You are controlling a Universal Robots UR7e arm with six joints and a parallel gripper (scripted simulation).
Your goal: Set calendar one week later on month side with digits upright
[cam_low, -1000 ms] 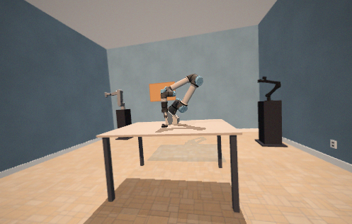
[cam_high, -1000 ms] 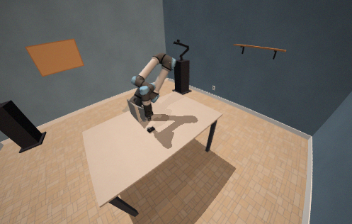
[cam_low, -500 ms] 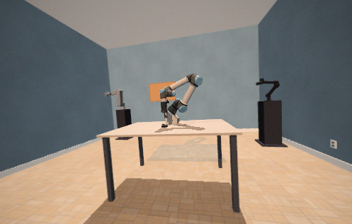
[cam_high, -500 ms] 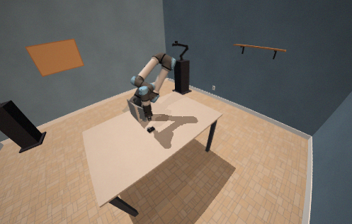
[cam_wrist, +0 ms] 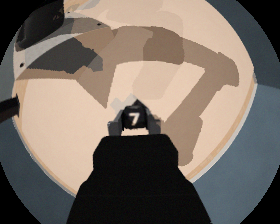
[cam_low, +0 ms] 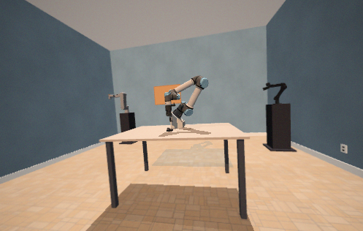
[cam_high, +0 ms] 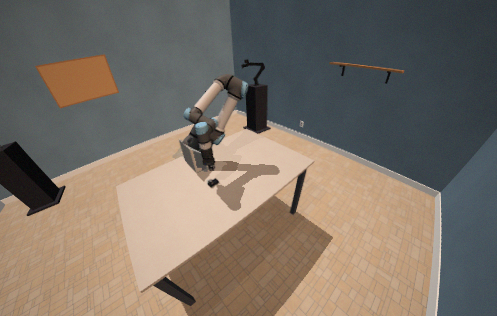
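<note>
Although the date change is under way, the calendar (cam_high: 213, 183) (cam_low: 169, 129) is not complete. It rests on the table (cam_high: 168, 220) (cam_low: 141, 134) (cam_wrist: 56, 125), below and just beside the gripper (cam_high: 210, 167) (cam_low: 170, 118) (cam_wrist: 134, 125). The gripper is partly open, its fingers set against opposite sides of a dark cube (cam_high: 212, 169) (cam_wrist: 134, 117), which it appears to hold above the table. A white 7 on this cube faces the wrist camera.

Cube removal is judged done. The following remain: orient the digit as required, seat the cube on the tray's floor beside its partner, verify both digits upright on the month side, release, and let everything settle. The displayed date, the month name and the second cube's digit cannot be read; correctness of the 7 therefore cannot be confirmed.
</note>
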